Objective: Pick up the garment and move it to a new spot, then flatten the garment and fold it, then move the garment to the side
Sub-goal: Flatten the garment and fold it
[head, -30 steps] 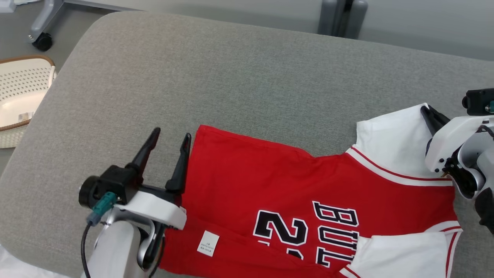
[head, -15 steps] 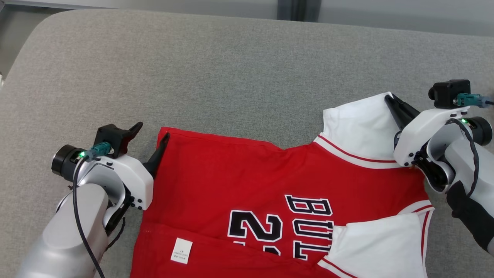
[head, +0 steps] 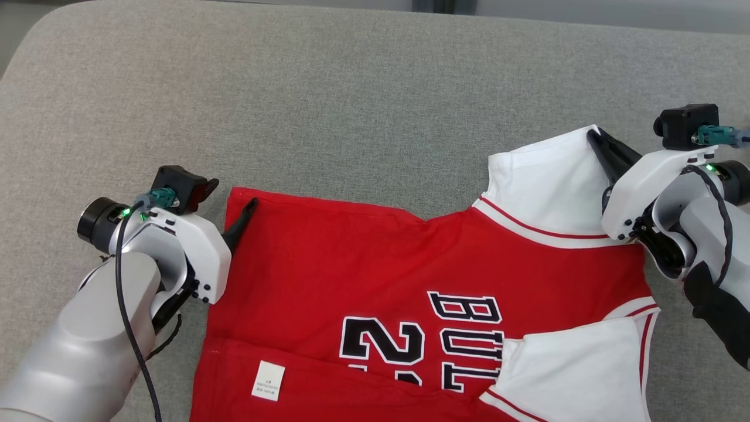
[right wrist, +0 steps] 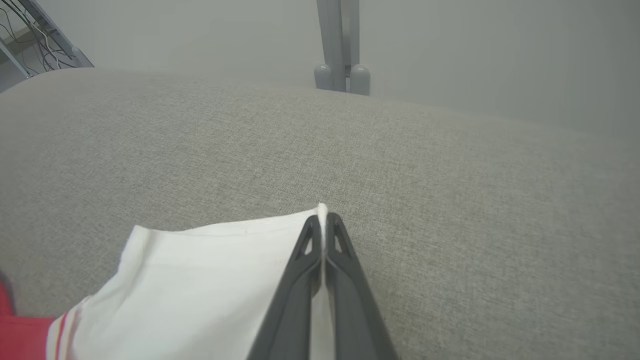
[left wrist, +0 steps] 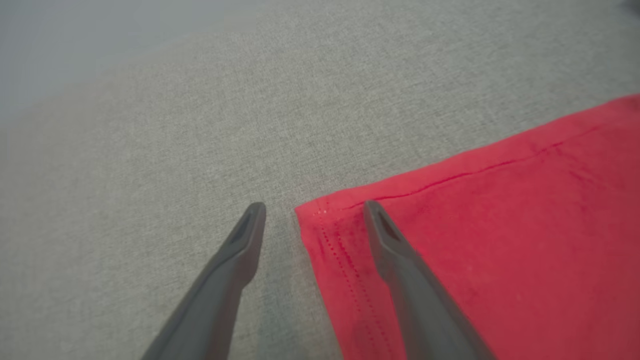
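Observation:
The garment (head: 381, 264) is a red jersey with white sleeves and black lettering, spread flat on the grey cushion (head: 351, 105). My left gripper (head: 225, 204) is open at the garment's far left hem corner. In the left wrist view its tips (left wrist: 312, 212) straddle that corner of the garment (left wrist: 500, 225), one finger over grey cushion, the other over red cloth. My right gripper (head: 595, 138) is shut on the far corner of the white sleeve (head: 545, 176). In the right wrist view the right gripper (right wrist: 324, 220) pinches the edge of the sleeve (right wrist: 200, 275).
The cushion's far edge curves along the top of the head view, with a grey post (right wrist: 340, 50) standing behind it. Bare grey cushion stretches beyond the garment. A white label (head: 268, 381) lies on the folded near hem.
The head camera has swung right, taking the basket out of the picture. My left gripper has tipped down onto the hem corner. The right gripper keeps its hold on the sleeve.

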Robot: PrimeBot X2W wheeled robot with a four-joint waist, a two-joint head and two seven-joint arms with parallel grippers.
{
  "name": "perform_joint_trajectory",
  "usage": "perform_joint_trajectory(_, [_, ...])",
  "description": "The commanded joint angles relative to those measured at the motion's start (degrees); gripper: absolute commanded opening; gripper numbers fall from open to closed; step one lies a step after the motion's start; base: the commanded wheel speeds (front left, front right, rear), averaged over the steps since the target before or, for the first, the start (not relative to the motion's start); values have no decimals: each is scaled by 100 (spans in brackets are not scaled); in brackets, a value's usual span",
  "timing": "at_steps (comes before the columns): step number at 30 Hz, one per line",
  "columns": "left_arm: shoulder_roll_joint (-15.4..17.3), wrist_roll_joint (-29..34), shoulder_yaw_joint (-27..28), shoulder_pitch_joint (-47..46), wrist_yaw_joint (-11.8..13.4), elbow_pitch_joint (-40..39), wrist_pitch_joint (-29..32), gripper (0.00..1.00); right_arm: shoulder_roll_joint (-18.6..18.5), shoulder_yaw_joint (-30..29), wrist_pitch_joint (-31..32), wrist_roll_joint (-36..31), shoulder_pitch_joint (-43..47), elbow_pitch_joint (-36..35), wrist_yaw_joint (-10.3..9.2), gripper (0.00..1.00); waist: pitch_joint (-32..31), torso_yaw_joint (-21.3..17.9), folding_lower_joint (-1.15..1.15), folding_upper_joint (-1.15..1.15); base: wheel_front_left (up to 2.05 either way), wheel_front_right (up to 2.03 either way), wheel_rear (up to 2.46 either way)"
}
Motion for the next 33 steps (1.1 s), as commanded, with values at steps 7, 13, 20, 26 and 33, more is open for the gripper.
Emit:
perform_joint_trajectory(7, [39,-496,-707,-415,0,358,-159,100,4,194,-31,200,-173,24,2,0,89,-29,0,0,0,0,0])
perform_joint_trajectory(13, [-9,-769,-1081,-580,0,570,-344,100,-43,329,-56,307,-217,13,2,0,120,-35,0,0,0,0,0])
perform_joint_trajectory(20, [-110,-1118,-1356,-700,0,788,-586,0,-66,480,-73,434,-280,-7,2,0,138,-27,0,0,0,0,0])
perform_joint_trajectory(26, [-181,-1275,-1541,-726,0,956,-784,0,-89,608,-125,472,-320,-10,2,0,111,-20,0,0,0,0,0])
perform_joint_trajectory(33, [-165,-1406,-1673,-781,0,1064,-1074,0,-152,670,-353,523,-226,39,2,0,-45,6,0,0,0,0,0])
